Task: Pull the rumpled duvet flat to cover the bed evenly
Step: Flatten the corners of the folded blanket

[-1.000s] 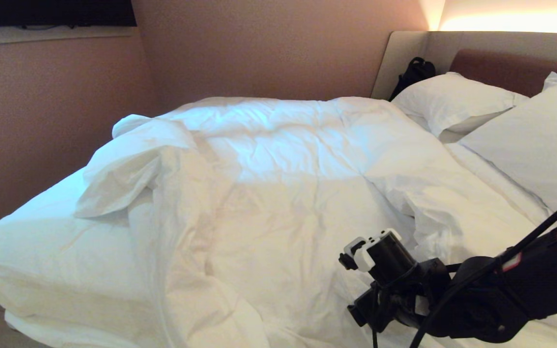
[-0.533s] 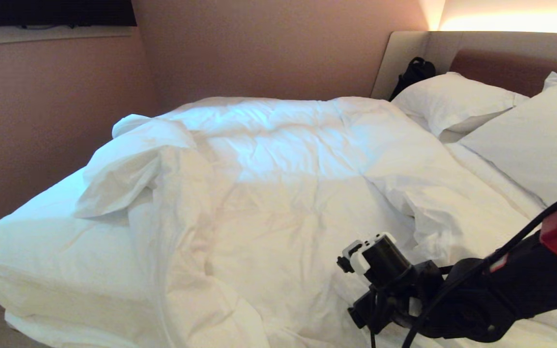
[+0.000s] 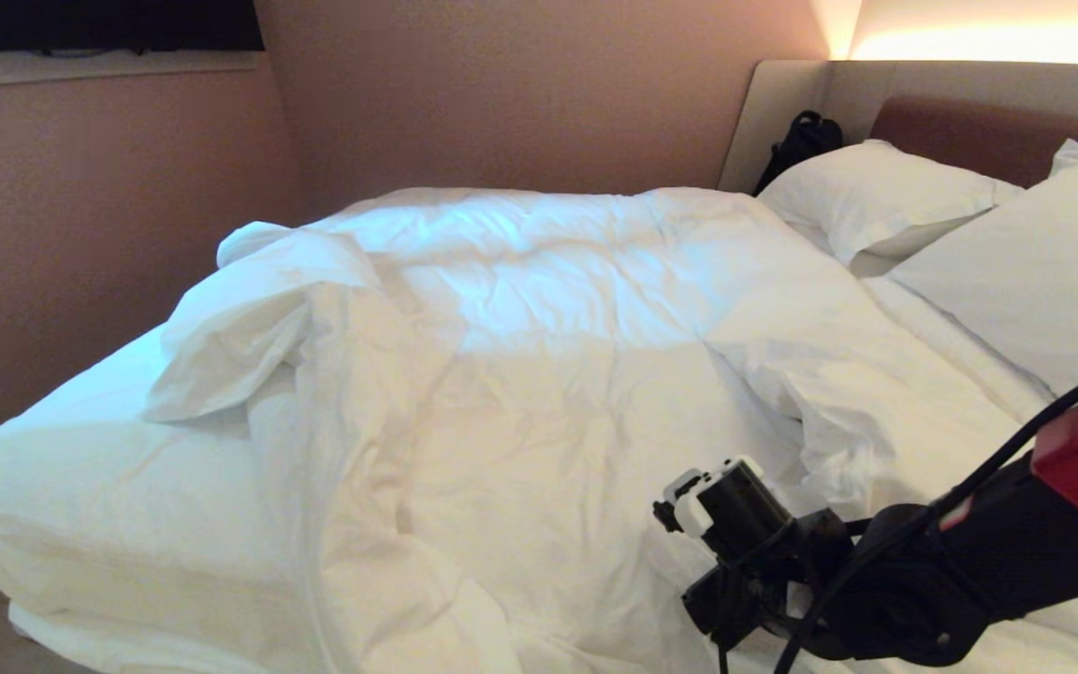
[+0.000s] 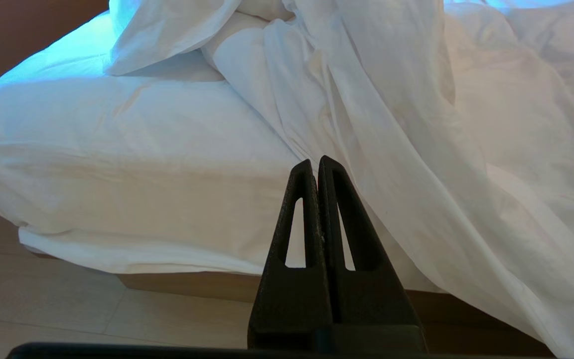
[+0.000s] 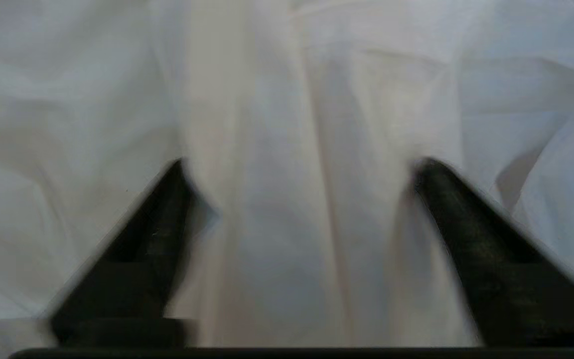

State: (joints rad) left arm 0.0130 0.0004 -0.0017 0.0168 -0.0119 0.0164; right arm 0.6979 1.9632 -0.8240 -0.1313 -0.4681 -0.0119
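Across the wide low bed (image 3: 80, 487) with its white fitted sheet: a thick, puffy white duvet (image 3: 539, 374) in a wrinkled cotton cover, bunched toward the middle and the far wall side, one corner folded back on itself near the foot, bare sheet exposed beside that fold. Two plump white pillows (image 3: 885, 197) at the padded beige-and-brown headboard (image 3: 988, 131), apart from the duvet's upper edge.

Low on the near side, over the duvet's near edge: the right gripper (image 5: 299, 164), black fingers (image 5: 167, 209) spread wide with a raised ridge of white cover lying between them, tips pressing into the fabric, not yet clamped on it. Beside the bed's near corner, above the pale floor (image 4: 43, 309): the left gripper (image 4: 317, 164), fingers pressed together on nothing, parked.

Step in hand, as judged: closing on a fold at the near edge before a pull.

Risks from here:
- Catching only the thin outer cover and none of the filling, so that a pull stretches cloth and leaves the bulk rumpled.
- Pinching the fitted sheet along with the duvet, dragging it off the mattress.
- Slipping off a shallow bite once tension builds.
- Pulling from one point only, skewing the duvet toward the near side and leaving the folded corner untouched.
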